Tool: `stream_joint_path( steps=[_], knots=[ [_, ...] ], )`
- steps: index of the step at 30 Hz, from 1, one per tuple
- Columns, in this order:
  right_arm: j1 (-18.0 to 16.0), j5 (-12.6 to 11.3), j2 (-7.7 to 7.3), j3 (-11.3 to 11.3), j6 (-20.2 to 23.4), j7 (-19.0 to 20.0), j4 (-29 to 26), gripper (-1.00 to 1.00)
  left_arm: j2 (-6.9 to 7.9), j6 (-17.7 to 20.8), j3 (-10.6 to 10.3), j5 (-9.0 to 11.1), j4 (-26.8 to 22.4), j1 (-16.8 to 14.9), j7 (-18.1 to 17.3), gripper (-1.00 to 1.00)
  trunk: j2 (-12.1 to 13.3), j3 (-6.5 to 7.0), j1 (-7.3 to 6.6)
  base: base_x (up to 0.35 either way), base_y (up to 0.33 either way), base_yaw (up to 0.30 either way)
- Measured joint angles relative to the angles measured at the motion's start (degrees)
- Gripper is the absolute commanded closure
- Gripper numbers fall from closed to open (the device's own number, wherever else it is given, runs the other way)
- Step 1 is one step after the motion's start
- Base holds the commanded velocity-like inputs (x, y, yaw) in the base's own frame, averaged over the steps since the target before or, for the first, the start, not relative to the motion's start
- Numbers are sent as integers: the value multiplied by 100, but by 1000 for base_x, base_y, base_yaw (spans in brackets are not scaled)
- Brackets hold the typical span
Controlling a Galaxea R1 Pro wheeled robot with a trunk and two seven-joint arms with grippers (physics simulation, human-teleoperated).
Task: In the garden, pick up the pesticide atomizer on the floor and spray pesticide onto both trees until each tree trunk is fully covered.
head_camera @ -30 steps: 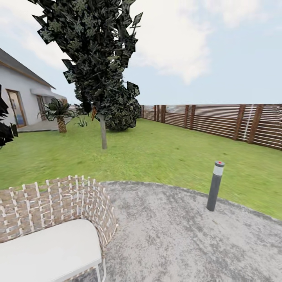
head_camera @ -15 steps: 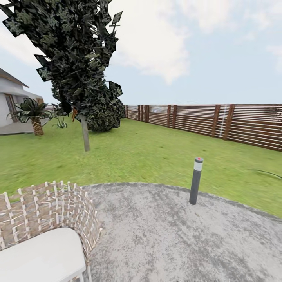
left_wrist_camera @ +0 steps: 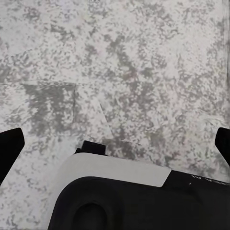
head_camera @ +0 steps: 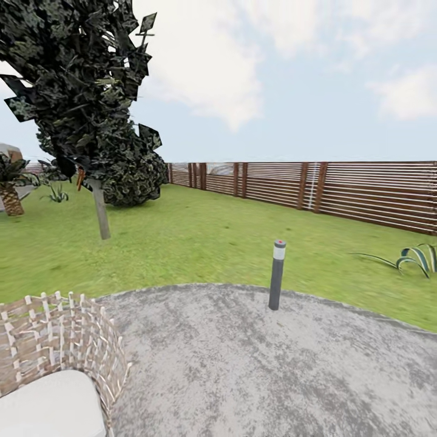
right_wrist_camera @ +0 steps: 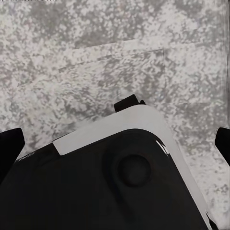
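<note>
- Meanwhile your view has swung right: the dark tree [head_camera: 85, 91], lamp post [head_camera: 277, 274] and wicker chair [head_camera: 57, 340] slid left.
- No atomizer visible on the paving [head_camera: 255, 364] yet; keep searching.
- Both pincers' fingertips [left_wrist_camera: 10, 148] [right_wrist_camera: 9, 143] sit wide apart, empty.

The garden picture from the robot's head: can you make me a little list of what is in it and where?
ground near robot: grey paved patch
lamp post: short, grey, upright at the paving's edge
lawn: green grass beyond the paving
fence: brown wooden slats along the back
dark tree: left, thin trunk
wicker chair: lower left corner
spiky plant: right edge
atomizer: not spotted
grippers: both wrist views face paving, fingertips wide apart
</note>
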Motion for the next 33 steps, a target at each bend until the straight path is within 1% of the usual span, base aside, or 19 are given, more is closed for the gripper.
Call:
stream_joint_path(
  steps=[8,13,23,29,33],
  knots=[
    [0,0,0,1,0,0,0,-100,0,-4,0,0,1,-1,0,-100,0,0,0,4,0,-284],
    [0,0,0,16,0,2,0,-100,0,-6,0,-1,0,-2,0,-100,0,0,-2,135,-4,-220],
    [0,0,4,23,0,-2,0,-100,0,-7,0,-1,0,-1,0,-100,-1,0,-3,278,-73,-58],
    [0,0,1,13,0,1,0,-100,0,-4,0,-1,0,-2,0,-100,-1,0,-3,306,-87,-163],
    [0,0,1,26,0,2,0,-100,0,-5,0,-1,0,-2,0,-100,0,0,-4,321,-36,-78]
  ],
)
